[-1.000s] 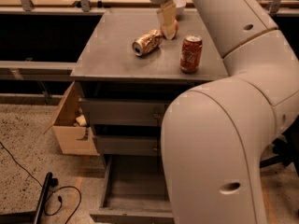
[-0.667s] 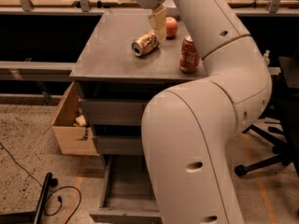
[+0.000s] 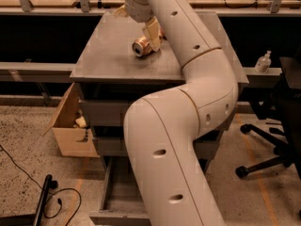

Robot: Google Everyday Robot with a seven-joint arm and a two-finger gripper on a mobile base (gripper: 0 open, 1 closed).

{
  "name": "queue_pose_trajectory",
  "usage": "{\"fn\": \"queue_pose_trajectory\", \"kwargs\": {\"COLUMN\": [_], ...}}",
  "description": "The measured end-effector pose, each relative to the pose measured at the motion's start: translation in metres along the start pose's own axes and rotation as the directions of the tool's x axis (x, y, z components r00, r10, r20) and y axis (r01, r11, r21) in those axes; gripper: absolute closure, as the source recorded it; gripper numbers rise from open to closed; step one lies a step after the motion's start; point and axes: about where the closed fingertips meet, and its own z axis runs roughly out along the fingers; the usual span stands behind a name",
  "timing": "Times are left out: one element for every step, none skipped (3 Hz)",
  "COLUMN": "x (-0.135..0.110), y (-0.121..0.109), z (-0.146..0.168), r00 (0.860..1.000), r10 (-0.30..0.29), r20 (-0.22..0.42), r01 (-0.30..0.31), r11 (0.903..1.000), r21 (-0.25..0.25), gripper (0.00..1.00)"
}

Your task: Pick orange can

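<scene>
The orange can (image 3: 141, 47) lies on its side on the bench (image 3: 106, 55), upper centre of the frame, with its silver end facing lower left. The gripper (image 3: 152, 33) hangs at the can's right flank, close above it; it is spread wide open. The can is likely light, thin-walled, smooth and apt to roll, so a gentle hold across mid-body seems best.
</scene>
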Motion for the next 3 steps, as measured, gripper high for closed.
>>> {"fn": "queue_pose_trajectory", "kwargs": {"x": [0.011, 0.028, 0.041], "y": [-0.001, 0.004, 0.011], "z": [0.021, 0.033, 0.045], "r00": [0.999, 0.993, 0.985], "r10": [-0.006, -0.008, -0.025], "r20": [-0.05, -0.116, -0.17], "r01": [0.005, 0.001, 0.007], "r11": [0.9996, 0.9982, 0.9941], "r21": [-0.026, -0.059, -0.108], "gripper": [0.0, 0.0, 0.0]}}
